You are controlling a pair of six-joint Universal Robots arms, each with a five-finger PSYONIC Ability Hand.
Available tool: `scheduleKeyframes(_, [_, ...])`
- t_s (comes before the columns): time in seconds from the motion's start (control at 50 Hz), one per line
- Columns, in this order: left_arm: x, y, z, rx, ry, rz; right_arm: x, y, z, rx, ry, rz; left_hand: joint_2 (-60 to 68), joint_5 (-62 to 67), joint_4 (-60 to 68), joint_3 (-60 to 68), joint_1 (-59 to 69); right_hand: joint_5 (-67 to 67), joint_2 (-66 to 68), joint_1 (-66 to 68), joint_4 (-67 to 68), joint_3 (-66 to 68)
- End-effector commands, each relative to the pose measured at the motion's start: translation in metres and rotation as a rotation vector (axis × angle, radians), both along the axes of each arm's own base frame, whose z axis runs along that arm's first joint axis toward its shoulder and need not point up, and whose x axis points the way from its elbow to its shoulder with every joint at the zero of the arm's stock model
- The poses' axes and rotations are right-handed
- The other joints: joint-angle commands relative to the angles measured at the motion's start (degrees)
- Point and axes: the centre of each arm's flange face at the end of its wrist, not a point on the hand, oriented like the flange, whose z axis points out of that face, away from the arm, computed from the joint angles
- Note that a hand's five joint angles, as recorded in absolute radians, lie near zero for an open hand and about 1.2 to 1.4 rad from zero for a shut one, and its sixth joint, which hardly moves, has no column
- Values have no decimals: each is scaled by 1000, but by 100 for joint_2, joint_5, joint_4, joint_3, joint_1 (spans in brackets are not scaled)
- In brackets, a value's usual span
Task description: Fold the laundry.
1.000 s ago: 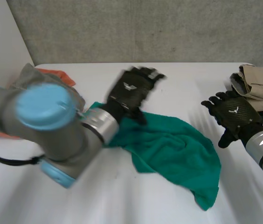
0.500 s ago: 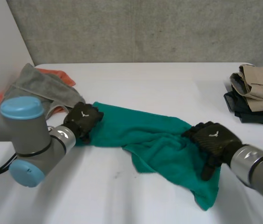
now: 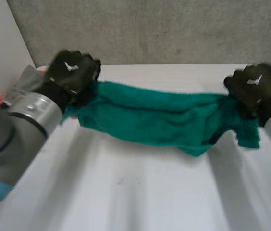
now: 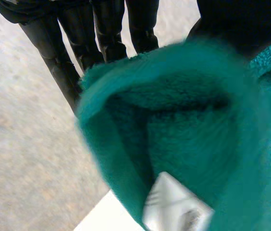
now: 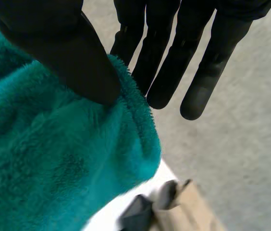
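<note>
Closest in there's just bare white table [image 3: 126,192], with the left arm [image 3: 25,120] coming in big at the near left. Above the middle of the table, the green towel [image 3: 159,118] is strung out left to right, held up off the surface by its two ends and sagging a bit toward the near side in the centre.

The left hand [image 3: 70,72] has the towel's left end. In its wrist view the fabric is bunched between the thumb and the fingers [image 4: 63,62], so it's got a proper grip. The right hand [image 3: 258,86] is clamped on the right end, with a short flap hanging down past it. Its wrist view has the thumb [image 5: 68,53] pressing the fluffy edge against the fingers [image 5: 174,72]. Below that hand a beige garment [image 5: 183,211] lies on the table, with something dark next to it.

Further back, a grey cloth [image 3: 25,79] sits heaped at the far left, right behind the left hand. Behind everything is a grey wall [image 3: 164,29].
</note>
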Motion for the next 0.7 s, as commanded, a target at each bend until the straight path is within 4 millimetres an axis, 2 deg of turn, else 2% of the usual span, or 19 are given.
scheduleKeyframes(0.02, [11, 24, 25, 106, 73, 4, -8, 5, 40, 49, 65, 27, 1155, 1425, 1151, 1184, 1624, 1328, 1353, 1890, 1152, 1213])
scheduleKeyframes(0.06, [8, 19, 19, 128, 68, 4, -4, -9, 32, 72, 80, 49, 1155, 1425, 1151, 1184, 1624, 1328, 1353, 1890, 1152, 1213])
scheduleKeyframes(0.12, [1, 0, -5, 187, 35, 19, 5, -28, 18, 78, 104, 78, 1155, 1425, 1151, 1184, 1624, 1328, 1353, 1890, 1152, 1213])
scheduleKeyframes(0.14, [-4, -13, -19, 222, 19, 29, 11, -42, 4, 83, 121, 93, 1155, 1425, 1151, 1184, 1624, 1328, 1353, 1890, 1152, 1213])
scheduleKeyframes(0.2, [-12, -33, -40, 261, -7, 39, 23, -62, -16, 61, 145, 112, 1155, 1425, 1151, 1184, 1624, 1328, 1353, 1890, 1152, 1213])
scheduleKeyframes(0.22, [-18, -48, -56, 285, -22, 51, 32, -74, -28, 29, 156, 126, 1155, 1425, 1151, 1184, 1624, 1328, 1353, 1890, 1152, 1213])
scheduleKeyframes(0.26, [-22, -64, -69, 294, -28, 76, 41, -85, -39, -7, 164, 137, 1155, 1425, 1151, 1184, 1624, 1328, 1353, 1890, 1152, 1213])
scheduleKeyframes(0.32, [-27, -96, -90, 277, -31, 137, 59, -108, -67, -96, 186, 155, 1155, 1425, 1151, 1184, 1624, 1328, 1353, 1890, 1152, 1213])
scheduleKeyframes(0.34, [-29, -103, -92, 263, -26, 144, 62, -113, -73, -119, 188, 155, 675, 944, 670, 703, 1143, 1328, 1353, 1890, 1152, 1213])
scheduleKeyframes(0.36, [-33, -107, -94, 246, -18, 142, 68, -123, -80, -183, 182, 150, -896, -626, -900, -867, -427, -2346, -2321, -1784, -2523, -2461])
scheduleKeyframes(0.38, [-39, -114, -91, 201, 2, 135, 70, -127, -82, -214, 182, 142, -4458, -4189, -4462, -4430, -3990, -4798, -4773, -4235, -4974, -4913])
scheduleKeyframes(0.4, [-40, -117, -86, 171, 18, 133, 70, -131, -82, -247, 177, 126, -5493, -5224, -5497, -5465, -5025, -5672, -5647, -5110, -5848, -5787])
scheduleKeyframes(0.44, [-41, -121, -80, 128, 42, 129, 67, -135, -77, -310, 159, 76, -5487, -5218, -5492, -5459, -5019, -5672, -5647, -5110, -5848, -5787])
scheduleKeyframes(0.5, [-41, -112, -64, 73, 72, 117, 61, -129, -79, -278, 145, 45, -5454, -5184, -5458, -5425, -4985, -5672, -5647, -5110, -5848, -5787])
scheduleKeyframes(0.52, [-35, -103, -51, 47, 85, 117, 56, -120, -78, -235, 140, 39, -5370, -5100, -5374, -5342, -4902, -5672, -5647, -5110, -5848, -5787])
scheduleKeyframes(0.58, [-25, -86, -43, 41, 84, 117, 46, -100, -62, -171, 119, 36, -5302, -5032, -5306, -5273, -4833, -5672, -5647, -5110, -5848, -5787])
scheduleKeyframes(0.6, [-19, -74, -41, 40, 76, 107, 40, -84, -52, -110, 97, 40, -5135, -4866, -5139, -5107, -4667, -5672, -5647, -5110, -5848, -5787])
scheduleKeyframes(0.66, [-14, -58, -49, 62, 38, 81, 34, -64, -49, -16, 69, 44, -4714, -4445, -4718, -4686, -4246, -5672, -5647, -5110, -5848, -5787])
scheduleKeyframes(0.7, [-10, -45, -66, 102, -18, 53, 29, -49, -58, 117, 56, 54, -4428, -4159, -4432, -4400, -3960, -5672, -5647, -5110, -5848, -5787])
